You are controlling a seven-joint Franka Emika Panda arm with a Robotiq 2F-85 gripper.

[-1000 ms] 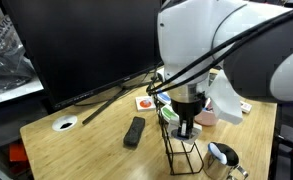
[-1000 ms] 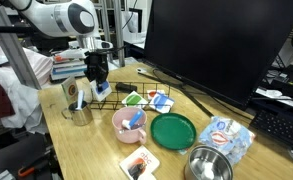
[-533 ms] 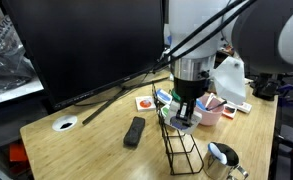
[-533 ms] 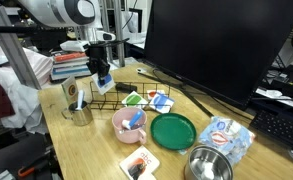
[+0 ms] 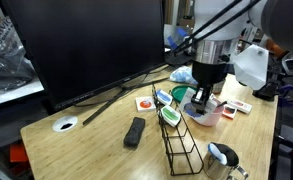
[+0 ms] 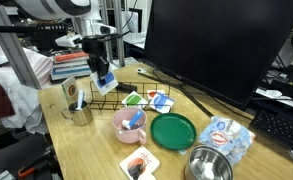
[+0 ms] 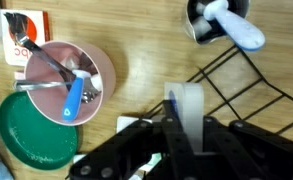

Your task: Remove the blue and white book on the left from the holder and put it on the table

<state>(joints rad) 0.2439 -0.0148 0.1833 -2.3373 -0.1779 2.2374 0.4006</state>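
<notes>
Item: blue and white book (image 7: 189, 105). Clamped in my gripper (image 5: 200, 104), now lifted clear above the holder (image 5: 183, 150); a second ago I was down among its dividers. Removal done. Remaining: set it on the table (image 5: 86, 140) beside the holder.

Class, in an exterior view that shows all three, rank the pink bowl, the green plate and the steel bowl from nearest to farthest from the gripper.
Measured in an exterior view from the gripper, which grips the blue and white book:
1. Pink bowl, on the table beside the holder.
2. Green plate, next to the bowl, further along the table.
3. Steel bowl, at the front corner, beyond the plate.
</notes>
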